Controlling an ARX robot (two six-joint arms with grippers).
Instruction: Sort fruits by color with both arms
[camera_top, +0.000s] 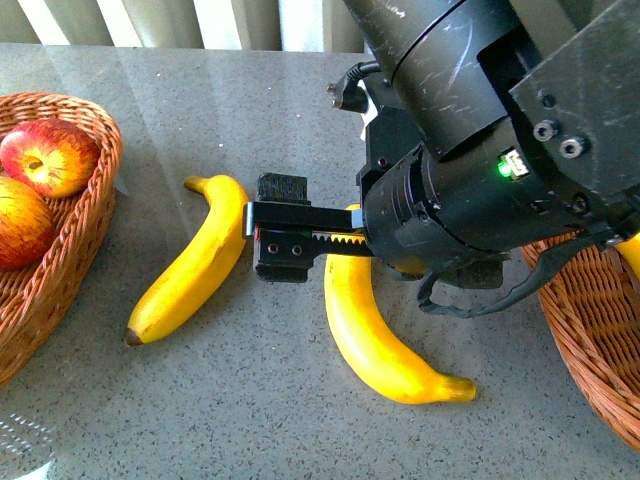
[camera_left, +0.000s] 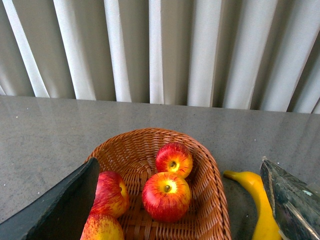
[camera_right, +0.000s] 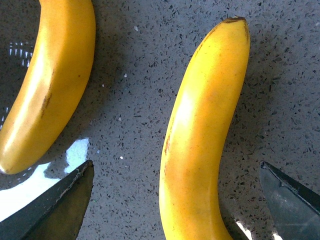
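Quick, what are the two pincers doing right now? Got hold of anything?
Left pincer: open, holding nothing.
Right pincer: open, one jaw on either side of a banana, not touching it.

**Fruit status: two bananas loose, apples bunched**

Banana A (camera_right: 200, 140): glossy yellow with a dark tip. It lies flat, running lengthwise between the spread right fingers (camera_right: 60, 205) and touching neither.

Banana B (camera_right: 50, 85): same look, curved and flat. It sits just outside one right finger, apart from A. Its tip end is also near one left finger.

Four apples (camera_left: 166, 196): round, red streaked with yellow, packed together ahead of the wide-apart left fingers (camera_left: 60, 210). Two are just beside one finger and partly hidden by it. Two show their dimple ends.
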